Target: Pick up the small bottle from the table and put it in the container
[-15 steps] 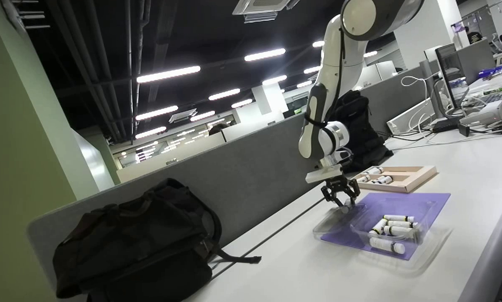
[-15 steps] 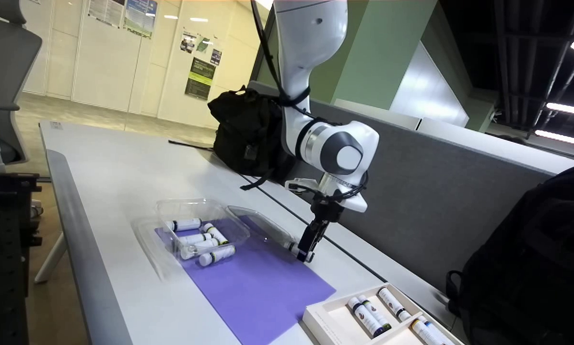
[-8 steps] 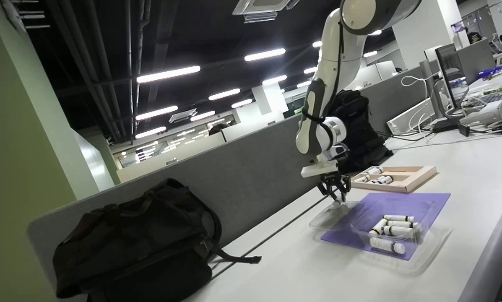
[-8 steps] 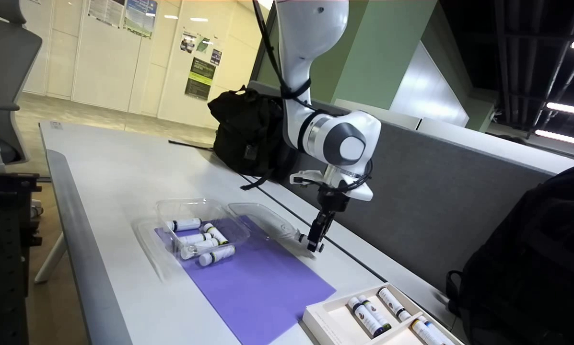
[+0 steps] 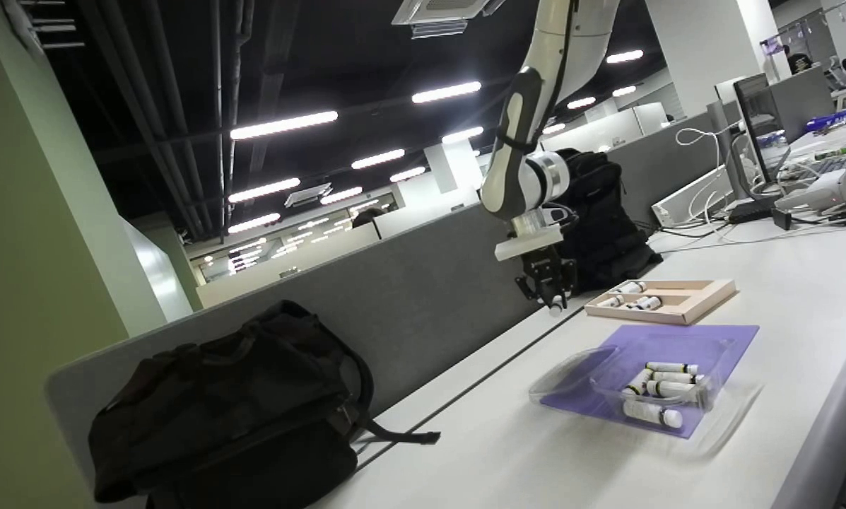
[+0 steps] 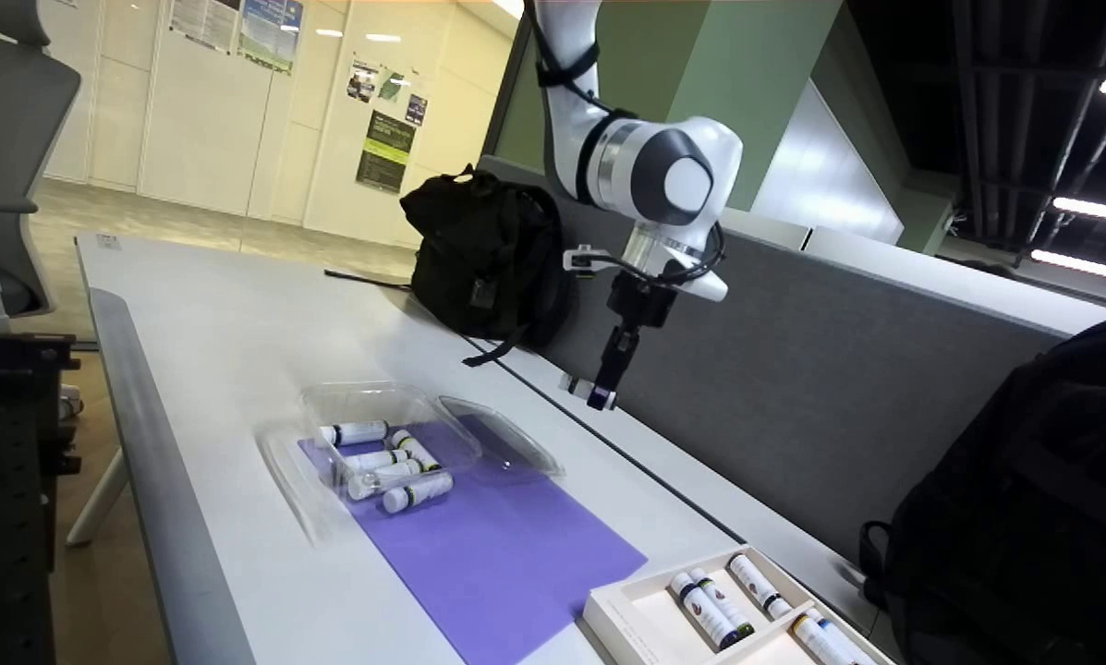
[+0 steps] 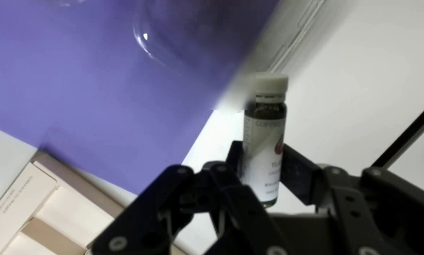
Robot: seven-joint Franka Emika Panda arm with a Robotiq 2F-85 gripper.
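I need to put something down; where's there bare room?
White tabletop from the clear container, away from the pale box, to a black backpack; purple mat between container and box. Crowded: the container, with clustered bottles and a clear plastic piece alongside, and toward the partition, where the gripper holds a bottle.

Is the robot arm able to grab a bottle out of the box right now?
Probably not: its gripper is busy holding a small bottle. Nothing seems to cover the bottles in the box, though, so an empty gripper could likely get at them.
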